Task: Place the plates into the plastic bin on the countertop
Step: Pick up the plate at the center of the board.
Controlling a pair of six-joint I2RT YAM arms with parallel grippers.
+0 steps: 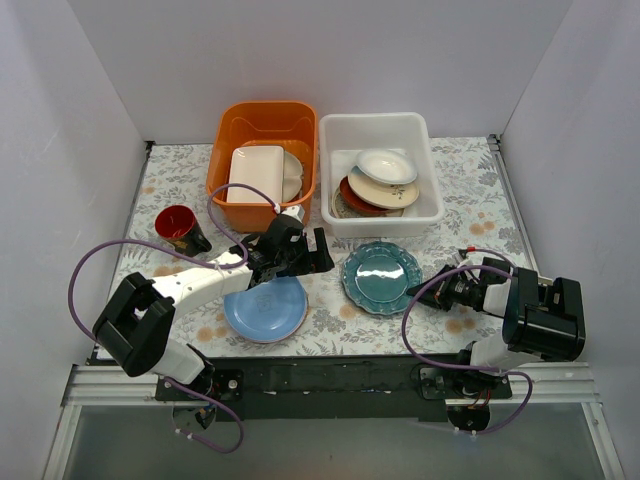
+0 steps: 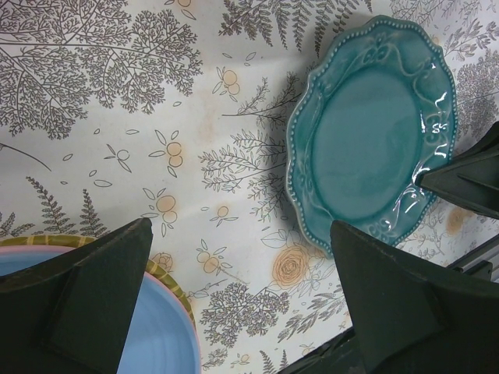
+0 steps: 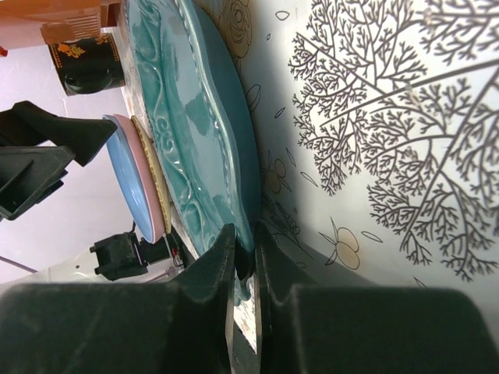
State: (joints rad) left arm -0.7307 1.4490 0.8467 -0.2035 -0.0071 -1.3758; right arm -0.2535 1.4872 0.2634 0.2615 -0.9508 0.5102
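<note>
Currently, the right gripper point(image 3: 243, 261) is pinching the near rim of the teal scalloped plate point(image 1: 380, 277), with one finger on each face of the rim. In the overhead view this contact is too small to make out. Whether the rim is lifting off the cloth cannot be told. The plate is sitting on the countertop point(image 1: 470, 190), just in front of the plastic bin point(image 1: 372, 122) and outside it.

The left gripper point(image 1: 312, 255) is hanging with its fingers spread wide and holding nothing, above the cloth between the teal plate and the light blue plate point(image 1: 262, 312). The left arm is covering the far part of the light blue plate from overhead. In the left wrist view, one finger and the frame edge are cutting it off.

The bin is holding several overlapping plates. A white plate point(image 1: 387, 165) is lying uppermost and the red-brown plate point(image 1: 355, 198) is mostly covered.

In the orange tub point(image 1: 262, 108), a cream rectangular dish point(image 1: 257, 173) is hiding most of a plate behind it. A red cup point(image 1: 178, 226) is standing at the left.
</note>
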